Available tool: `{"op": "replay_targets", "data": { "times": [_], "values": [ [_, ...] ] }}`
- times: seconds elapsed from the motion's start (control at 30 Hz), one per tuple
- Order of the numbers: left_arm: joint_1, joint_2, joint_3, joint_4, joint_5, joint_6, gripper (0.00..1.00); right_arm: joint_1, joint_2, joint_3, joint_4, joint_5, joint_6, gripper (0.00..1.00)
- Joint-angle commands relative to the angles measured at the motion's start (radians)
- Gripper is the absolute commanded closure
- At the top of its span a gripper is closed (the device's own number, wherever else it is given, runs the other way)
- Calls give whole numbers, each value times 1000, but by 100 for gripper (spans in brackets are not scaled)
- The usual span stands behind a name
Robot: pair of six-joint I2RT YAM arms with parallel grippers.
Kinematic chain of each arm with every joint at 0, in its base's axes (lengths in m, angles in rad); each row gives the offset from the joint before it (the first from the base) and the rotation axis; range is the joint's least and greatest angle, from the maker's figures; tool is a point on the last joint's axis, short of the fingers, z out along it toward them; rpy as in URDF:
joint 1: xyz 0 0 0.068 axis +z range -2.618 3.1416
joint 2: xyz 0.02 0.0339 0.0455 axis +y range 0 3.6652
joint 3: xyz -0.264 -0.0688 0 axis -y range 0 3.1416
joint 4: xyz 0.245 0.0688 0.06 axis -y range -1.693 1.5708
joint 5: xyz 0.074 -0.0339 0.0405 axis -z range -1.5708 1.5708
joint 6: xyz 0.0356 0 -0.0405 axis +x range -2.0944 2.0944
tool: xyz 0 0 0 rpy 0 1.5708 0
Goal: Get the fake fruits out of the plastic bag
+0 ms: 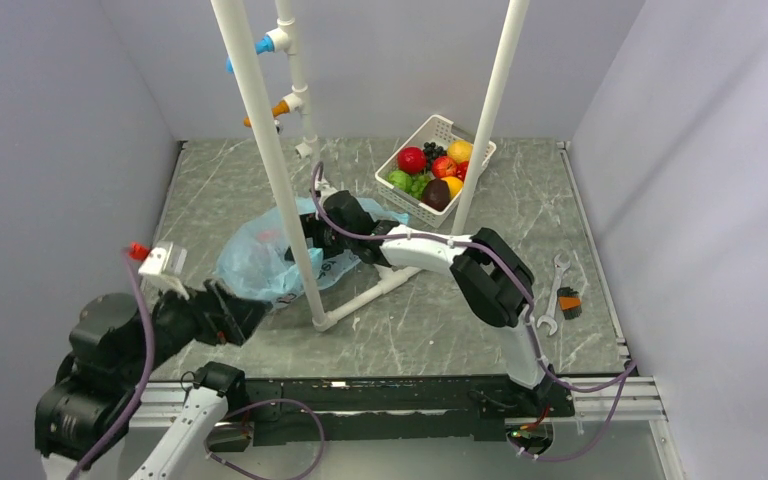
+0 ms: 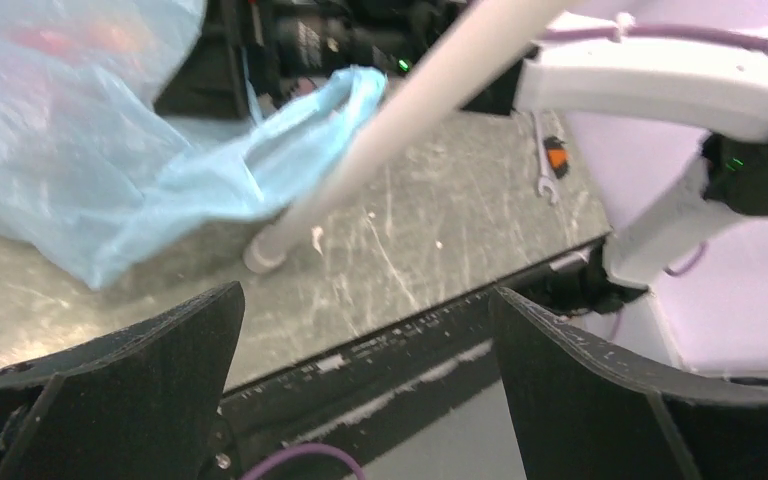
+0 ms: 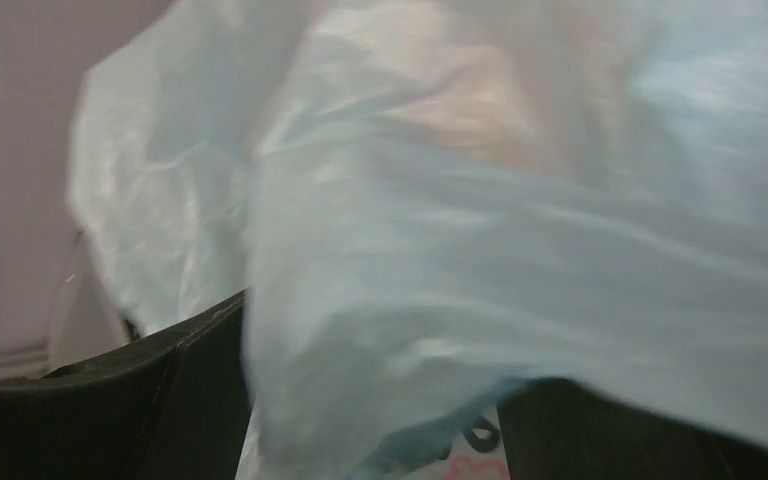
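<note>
A: Nearest, the left gripper (image 2: 365,295) gaped wide, holding nothing. The right gripper (image 1: 315,238)?
B: Buried in the plastic bag (image 1: 255,262); its grip was open. Bag lay left-to-right on the surface (image 1: 440,320), fake fruits (image 2: 55,40) red-orange blurs inside.

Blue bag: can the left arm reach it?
Probably yes. The left tool stands open just short of the bag, only bare table between; the white pole passes beside.

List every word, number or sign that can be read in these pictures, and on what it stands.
No text is legible.
Thin light-blue translucent plastic bag: black and pink print at its edge, too blurred to read.
Black housing on the right arm: small white marks, too blurred to read.
</note>
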Motion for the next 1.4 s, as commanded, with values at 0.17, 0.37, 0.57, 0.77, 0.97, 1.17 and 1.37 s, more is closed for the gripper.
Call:
{"op": "replay_targets", "data": {
  "times": [0.17, 0.37, 0.57, 0.77, 0.97, 1.17, 1.37],
  "values": [
    [0, 311, 19, 130, -274, 107, 7, 25, -69, 17, 396, -304, 180, 22],
    [0, 172, -88, 253, -370, 56, 1, 20, -44, 49, 532, -359, 430, 23],
    [0, 232, -133, 293, -271, 109, 1, 12, -22, 73, 541, -351, 575, 23],
    [0, 352, -140, 287, -294, 155, 1, 10, -26, 102, 434, -316, 586, 22],
    [0, 395, -183, 280, -430, 161, 26, -11, -72, 58, 430, -303, 590, 23],
    [0, 359, -262, 261, -529, 110, 69, -66, -182, -50, 380, -286, 411, 24],
    [1, 234, -405, 396, -453, 115, 90, -52, -334, -198, 321, -295, -10, 32]
  ]
}}
